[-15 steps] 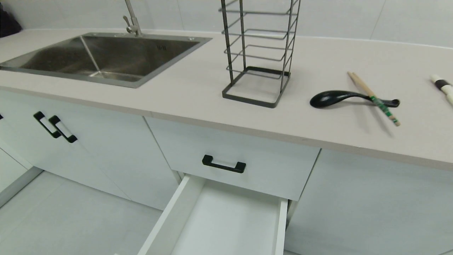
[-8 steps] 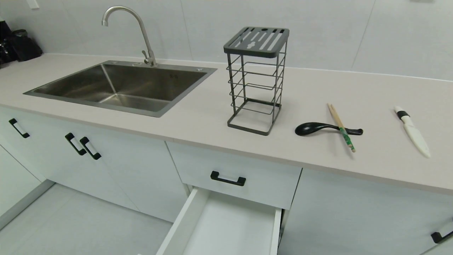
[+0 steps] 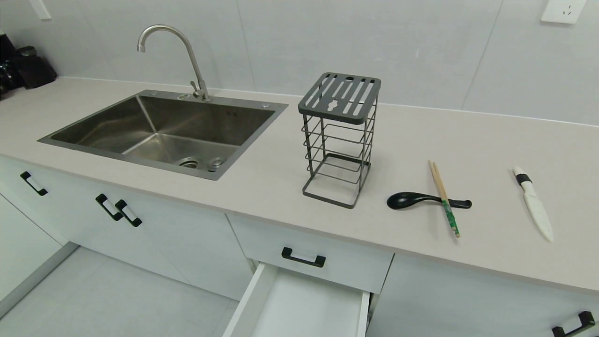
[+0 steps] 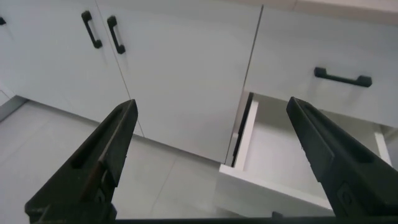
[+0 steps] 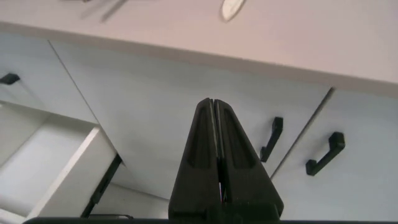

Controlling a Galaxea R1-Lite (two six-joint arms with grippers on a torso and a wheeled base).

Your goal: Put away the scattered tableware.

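Note:
On the counter (image 3: 262,187) lie a black spoon (image 3: 414,200), a pair of wooden chopsticks (image 3: 443,197) crossing the spoon's handle, and a white knife (image 3: 533,203) further right. A dark wire utensil rack (image 3: 338,138) stands left of the spoon. Below the counter a white drawer (image 3: 304,309) is pulled out, seen too as the drawer (image 4: 273,155) in the left wrist view. My left gripper (image 4: 211,118) is open, low in front of the cabinets. My right gripper (image 5: 215,115) is shut with nothing in it, below the counter edge, with the knife tip (image 5: 231,7) above it.
A steel sink (image 3: 164,131) with a curved tap (image 3: 187,51) sits at the counter's left. Cabinet doors with black handles (image 3: 117,213) lie below it. More handles (image 5: 298,146) show on the right cabinets. Dark items (image 3: 23,65) stand at the far left.
The head camera has risen and tilted, so the whole scene has shifted down; the rack's top and the knife have come into view. The tableware itself has not moved.

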